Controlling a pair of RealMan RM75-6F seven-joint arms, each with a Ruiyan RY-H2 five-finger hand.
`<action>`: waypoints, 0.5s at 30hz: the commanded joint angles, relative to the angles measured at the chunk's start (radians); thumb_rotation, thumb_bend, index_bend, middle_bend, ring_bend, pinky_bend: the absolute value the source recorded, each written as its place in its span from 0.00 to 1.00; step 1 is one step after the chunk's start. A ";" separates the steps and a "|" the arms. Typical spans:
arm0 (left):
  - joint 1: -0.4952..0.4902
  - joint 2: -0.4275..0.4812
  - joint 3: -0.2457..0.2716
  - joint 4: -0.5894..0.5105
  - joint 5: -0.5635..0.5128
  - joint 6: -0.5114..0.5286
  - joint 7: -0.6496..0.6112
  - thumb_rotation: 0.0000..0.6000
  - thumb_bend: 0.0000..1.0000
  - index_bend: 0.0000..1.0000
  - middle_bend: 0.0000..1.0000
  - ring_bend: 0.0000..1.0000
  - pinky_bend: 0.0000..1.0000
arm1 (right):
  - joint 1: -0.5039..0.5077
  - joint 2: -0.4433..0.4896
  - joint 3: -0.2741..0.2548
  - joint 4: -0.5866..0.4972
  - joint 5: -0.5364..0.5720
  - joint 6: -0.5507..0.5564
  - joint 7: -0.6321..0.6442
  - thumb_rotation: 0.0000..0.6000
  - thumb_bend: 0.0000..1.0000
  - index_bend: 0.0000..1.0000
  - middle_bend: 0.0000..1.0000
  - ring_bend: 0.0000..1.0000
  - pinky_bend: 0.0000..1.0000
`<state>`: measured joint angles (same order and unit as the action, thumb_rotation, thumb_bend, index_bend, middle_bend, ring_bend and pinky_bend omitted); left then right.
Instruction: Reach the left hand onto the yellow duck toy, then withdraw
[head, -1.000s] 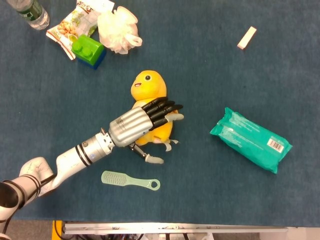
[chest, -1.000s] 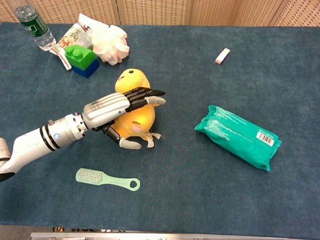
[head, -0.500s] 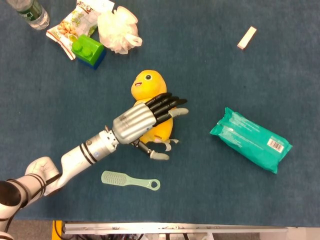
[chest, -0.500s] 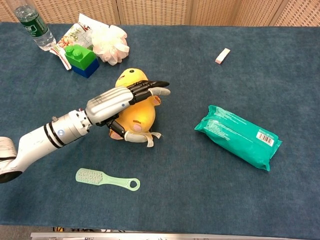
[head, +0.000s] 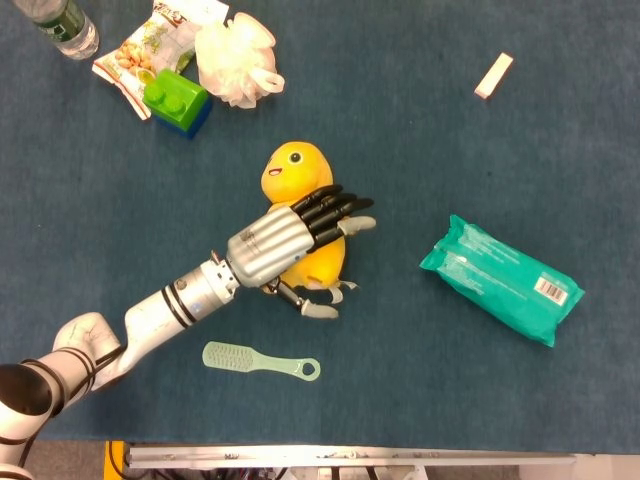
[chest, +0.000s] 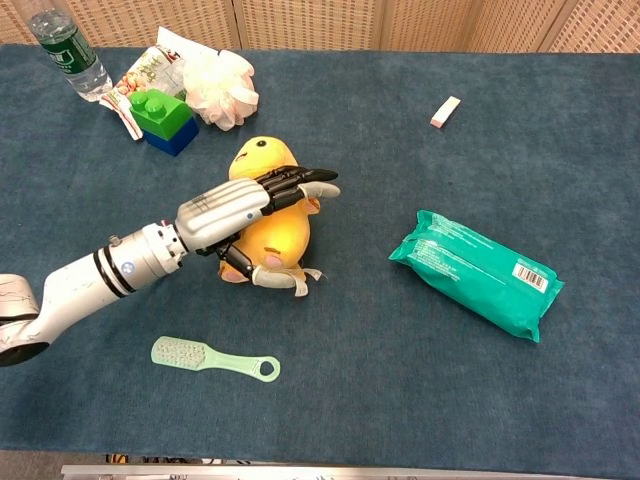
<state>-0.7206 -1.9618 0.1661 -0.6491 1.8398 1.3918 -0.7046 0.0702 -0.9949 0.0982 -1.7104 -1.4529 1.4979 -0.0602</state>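
The yellow duck toy (head: 292, 168) lies in the middle of the blue table cover, head toward the far side. It shows in the chest view too, the duck (chest: 260, 157) partly covered. My left hand (head: 283, 241) lies across its body from the near left, dark fingers stretched out over the top and past its right side. The thumb curves around the near side by the duck's feet. In the chest view the left hand (chest: 232, 210) rests on the toy without closing around it. No right hand shows in either view.
A green brush (head: 260, 362) lies near the front edge under my forearm. A teal wipes pack (head: 500, 278) sits to the right, a white eraser (head: 493, 75) far right. At the far left are a green-blue block (head: 177, 100), a white mesh puff (head: 235, 60), a snack packet (head: 135, 55) and a bottle (head: 60, 25).
Over the last second my left hand slid a little farther and rightward over the duck, fingers reaching past its side. In the last half second it has barely moved.
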 joint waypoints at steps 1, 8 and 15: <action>0.010 0.008 0.008 -0.018 0.005 0.017 0.009 0.38 0.04 0.00 0.00 0.00 0.00 | 0.000 0.000 0.000 -0.001 -0.002 0.001 0.000 1.00 0.23 0.14 0.23 0.13 0.31; 0.013 0.039 0.012 -0.083 0.015 0.050 0.040 0.38 0.04 0.00 0.00 0.00 0.00 | -0.002 0.001 -0.001 -0.003 -0.006 0.005 0.001 1.00 0.23 0.14 0.23 0.13 0.31; -0.011 0.060 -0.011 -0.118 0.001 0.029 0.058 0.38 0.04 0.00 0.00 0.00 0.00 | -0.003 0.001 0.000 -0.002 -0.005 0.006 0.003 1.00 0.23 0.14 0.23 0.13 0.31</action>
<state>-0.7268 -1.9036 0.1606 -0.7662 1.8458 1.4276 -0.6460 0.0669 -0.9939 0.0981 -1.7121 -1.4583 1.5035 -0.0574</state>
